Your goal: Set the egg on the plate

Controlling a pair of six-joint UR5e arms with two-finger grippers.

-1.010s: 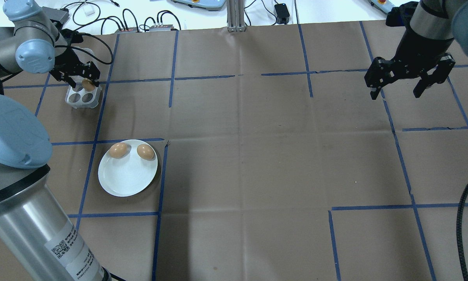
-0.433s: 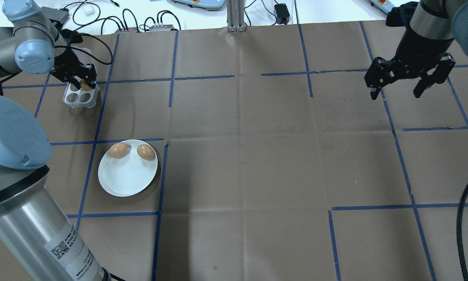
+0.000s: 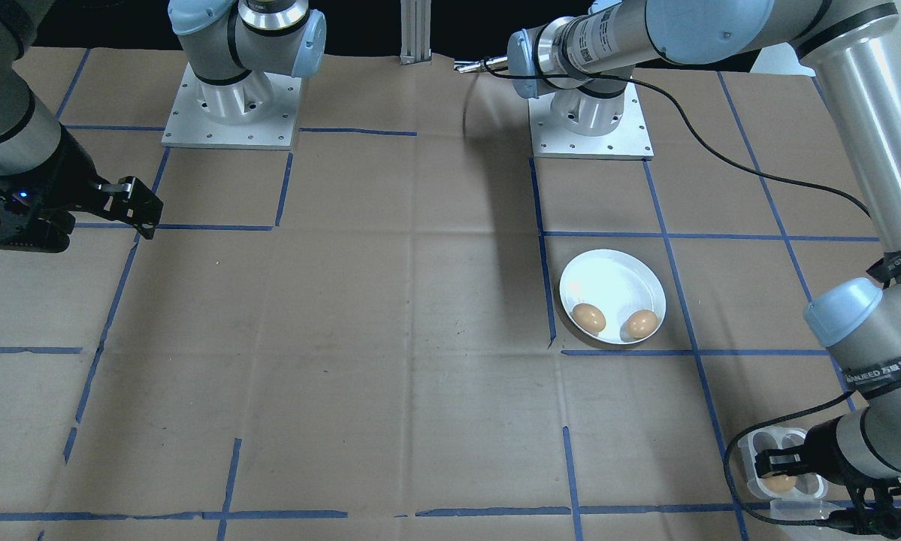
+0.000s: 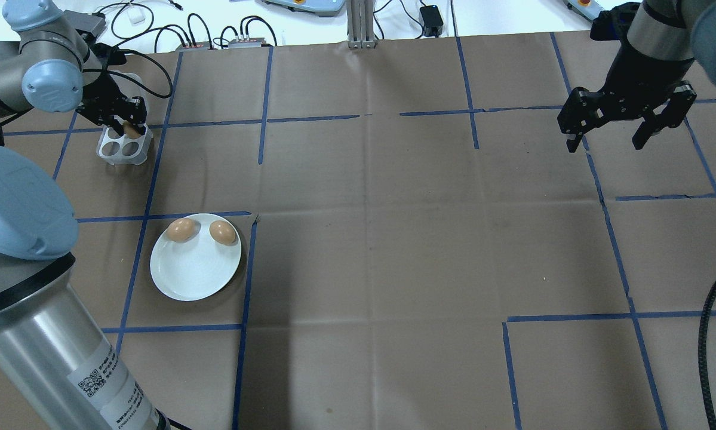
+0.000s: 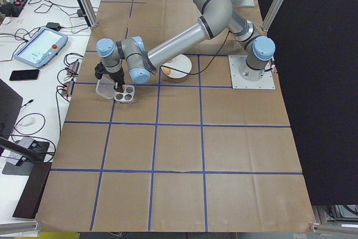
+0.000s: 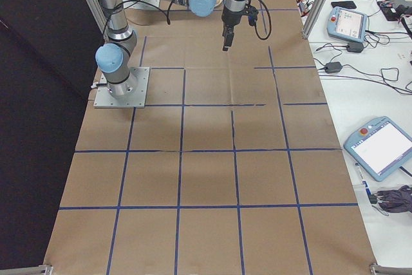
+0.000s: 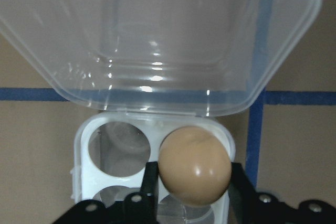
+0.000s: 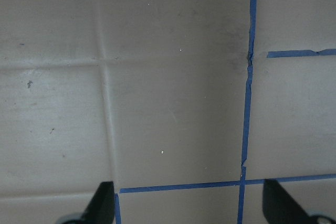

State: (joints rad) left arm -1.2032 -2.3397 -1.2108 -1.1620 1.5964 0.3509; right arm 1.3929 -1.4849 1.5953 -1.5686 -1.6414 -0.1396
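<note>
A brown egg (image 7: 194, 163) sits between the fingers of my left gripper (image 4: 132, 128), which is shut on it at one back cup of the clear four-cup egg tray (image 4: 119, 149). The same egg (image 3: 781, 482) shows at the tray in the front-facing view; whether it is lifted clear of its cup I cannot tell. The tray's other cups look empty. The white plate (image 4: 193, 272) lies nearer the robot and holds two brown eggs (image 4: 181, 230) (image 4: 223, 232) at its far rim. My right gripper (image 4: 605, 145) hangs open over bare paper at the far right.
The tray's clear lid (image 7: 157, 40) stands open behind the cups. Cables and small boxes (image 4: 214, 36) lie beyond the table's far edge. Brown paper with blue tape lines (image 4: 363, 239) covers the table. My left arm's large link (image 4: 47, 334) fills the near left corner.
My left gripper with the egg has closed further, and the tray under it has shifted a little to the left. The right arm and the plate have not moved.
</note>
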